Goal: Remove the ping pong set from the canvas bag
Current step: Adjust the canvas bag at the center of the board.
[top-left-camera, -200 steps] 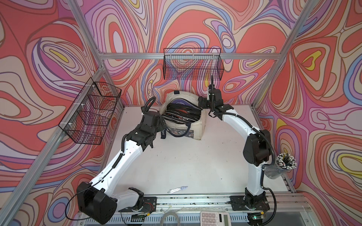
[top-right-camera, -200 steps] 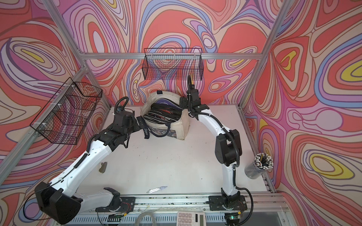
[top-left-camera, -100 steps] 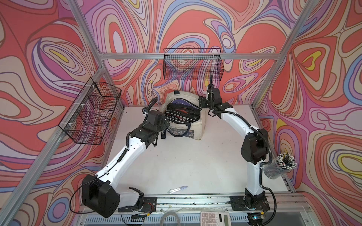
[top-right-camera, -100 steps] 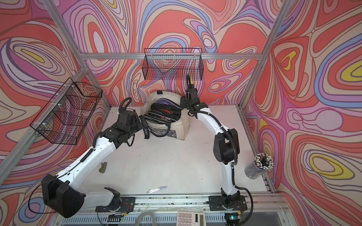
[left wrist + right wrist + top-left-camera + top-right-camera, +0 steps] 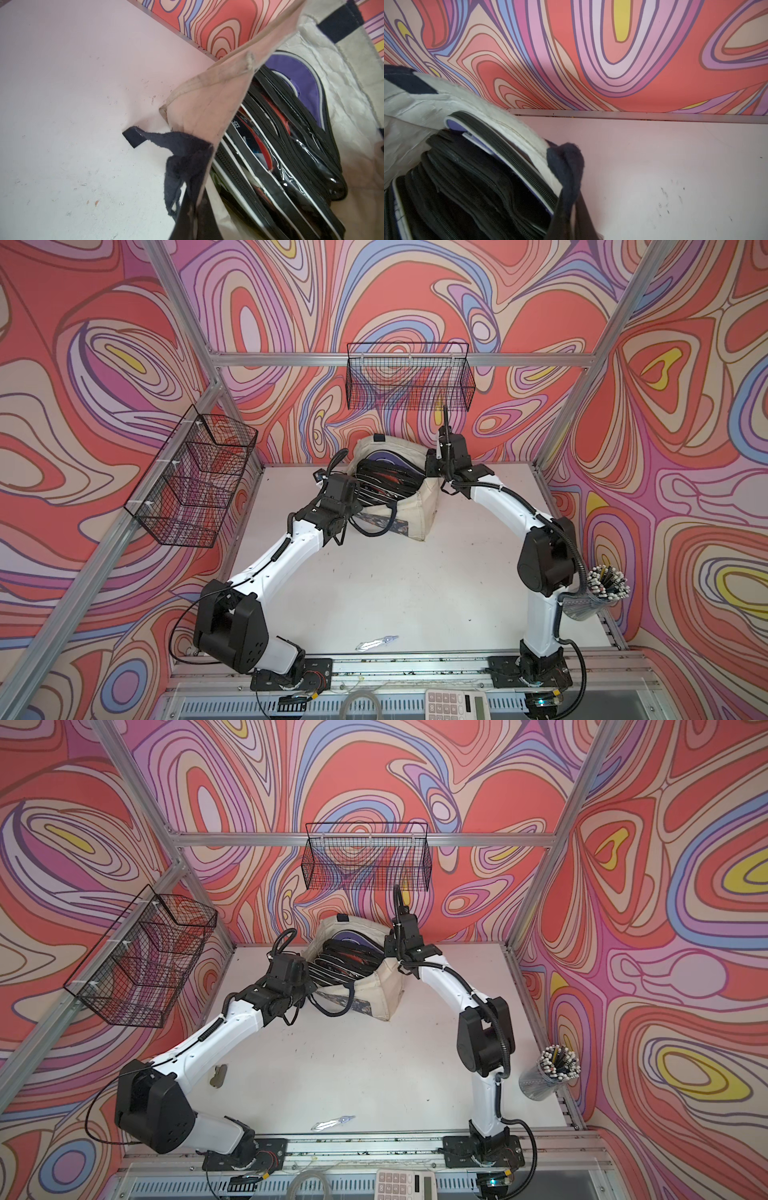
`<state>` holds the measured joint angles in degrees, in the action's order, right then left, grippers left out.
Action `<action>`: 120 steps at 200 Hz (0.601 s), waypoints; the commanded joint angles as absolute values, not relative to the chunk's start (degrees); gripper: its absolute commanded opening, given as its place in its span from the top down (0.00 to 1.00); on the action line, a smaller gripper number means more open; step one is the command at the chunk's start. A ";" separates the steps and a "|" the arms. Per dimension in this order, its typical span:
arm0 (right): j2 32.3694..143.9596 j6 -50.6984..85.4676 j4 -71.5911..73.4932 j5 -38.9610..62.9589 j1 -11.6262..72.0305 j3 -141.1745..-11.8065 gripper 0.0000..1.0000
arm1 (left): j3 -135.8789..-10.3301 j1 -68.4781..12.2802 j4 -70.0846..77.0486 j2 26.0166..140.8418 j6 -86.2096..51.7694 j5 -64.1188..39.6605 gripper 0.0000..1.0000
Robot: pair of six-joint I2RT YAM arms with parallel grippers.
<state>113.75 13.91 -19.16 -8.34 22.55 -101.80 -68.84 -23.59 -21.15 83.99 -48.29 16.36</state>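
Canvas bag (image 5: 419, 512) stands at back of table (image 5: 374, 593), just off rear wall, mouth up & pulled wide. Ping pong set (image 5: 384, 479) is inside it: black zip cases packed on edge, red paddle rubber showing thru clear panels. A purple case (image 5: 299, 87) lies against bag's far wall.

L gripper (image 5: 355, 490) is at bag's left rim, jaws closed. In left wrist view, cream rim & navy strap (image 5: 187, 160) bunch up and run into the pinch, so it's clamped on the bag's edge. R gripper (image 5: 430, 467) is at bag's right rim, toward back corner, jaws also closed. In right wrist view, strap cloth bunches and runs down into the jaws, so it's clamped on the bag too; fingertips themselves show at bottom of frame. Another strap loop hangs slack down bag's front, over the dark blue print.

Wire basket (image 5: 409, 377) hangs on wall above bag. Foil wrapper (image 5: 376, 642) lies well in front of bag. Pen cup (image 5: 598, 593) sits well off to bag's right-front.
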 commanded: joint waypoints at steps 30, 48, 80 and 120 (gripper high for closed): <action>102.37 15.93 -20.36 -8.19 25.28 -89.61 1.00 | -71.38 -18.61 -23.56 83.28 -47.74 18.54 1.00; 98.80 16.78 -20.66 -7.93 27.76 -86.48 1.00 | -72.05 -15.52 -23.48 82.80 -47.23 16.93 1.00; 95.20 18.41 -21.05 -8.53 33.87 -81.98 1.00 | -73.57 -12.41 -23.73 82.44 -45.76 15.92 1.00; 94.15 20.20 -21.18 -10.29 40.38 -78.99 1.00 | -74.22 -11.55 -20.07 82.86 -44.57 11.57 0.96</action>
<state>95.50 18.61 -19.90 -9.08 37.71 -80.47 -71.72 -12.45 -22.90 83.99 -45.60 11.75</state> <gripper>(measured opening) 0.052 0.056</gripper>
